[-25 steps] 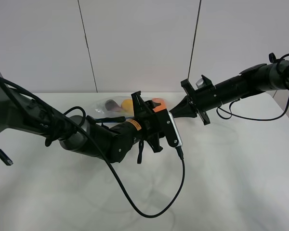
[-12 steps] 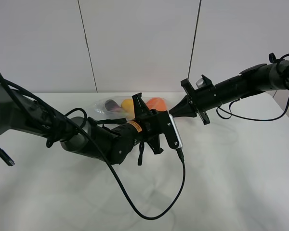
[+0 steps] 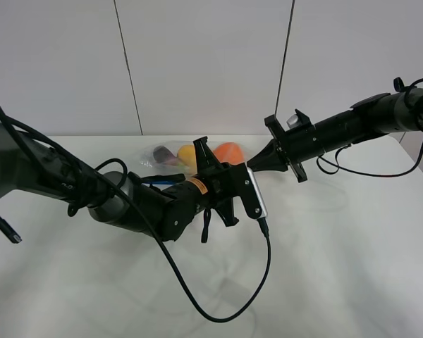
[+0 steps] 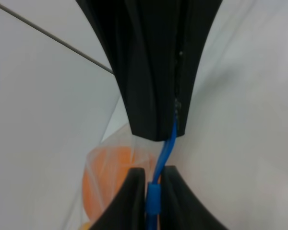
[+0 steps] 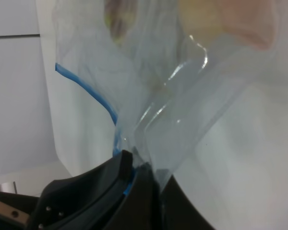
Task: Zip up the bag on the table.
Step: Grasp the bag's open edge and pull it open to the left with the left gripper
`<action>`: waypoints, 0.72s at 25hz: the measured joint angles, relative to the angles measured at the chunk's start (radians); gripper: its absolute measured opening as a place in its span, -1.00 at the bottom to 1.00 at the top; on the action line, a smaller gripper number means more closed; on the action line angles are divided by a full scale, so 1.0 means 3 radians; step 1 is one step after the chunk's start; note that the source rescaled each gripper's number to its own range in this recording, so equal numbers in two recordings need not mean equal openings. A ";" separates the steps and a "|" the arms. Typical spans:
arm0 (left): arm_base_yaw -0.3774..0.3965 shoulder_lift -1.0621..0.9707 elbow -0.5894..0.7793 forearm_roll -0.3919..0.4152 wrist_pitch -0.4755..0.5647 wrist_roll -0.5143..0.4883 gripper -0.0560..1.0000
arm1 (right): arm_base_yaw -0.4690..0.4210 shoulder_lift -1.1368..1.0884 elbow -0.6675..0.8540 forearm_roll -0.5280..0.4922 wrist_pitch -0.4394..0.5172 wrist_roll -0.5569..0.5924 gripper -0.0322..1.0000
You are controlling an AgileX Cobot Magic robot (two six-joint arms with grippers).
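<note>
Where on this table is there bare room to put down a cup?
Front right of the table, between the cable loop and right edge, is bare. Front left, below the left arm, too. Crowded mid-rear: right arm meets it at the bag.

You have a plain white matte table (image 3: 352, 239). The clear zip bag (image 3: 151, 155) sits toward its far edge, with fruit showing through, and a black cable (image 3: 216, 320) loops down onto the near part.

A clear bag (image 3: 170, 156) on white table (image 3: 338, 246), left arm (image 3: 127, 201) and right arm (image 3: 338, 130) meeting there
</note>
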 joint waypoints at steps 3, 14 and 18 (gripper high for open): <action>0.0003 0.0000 0.0006 0.0000 -0.0043 0.0067 -0.89 | 0.0000 0.0000 -0.0003 0.0013 0.0000 0.0003 -0.94; 0.0351 0.0000 0.0282 0.0091 -0.0451 0.0305 -0.89 | 0.0016 0.0000 -0.0006 0.0069 -0.0037 0.0007 -0.94; 0.0540 0.0000 0.0463 0.0129 -0.0732 0.0313 -0.89 | 0.0033 0.0000 -0.0010 0.0082 -0.0034 0.0010 -0.94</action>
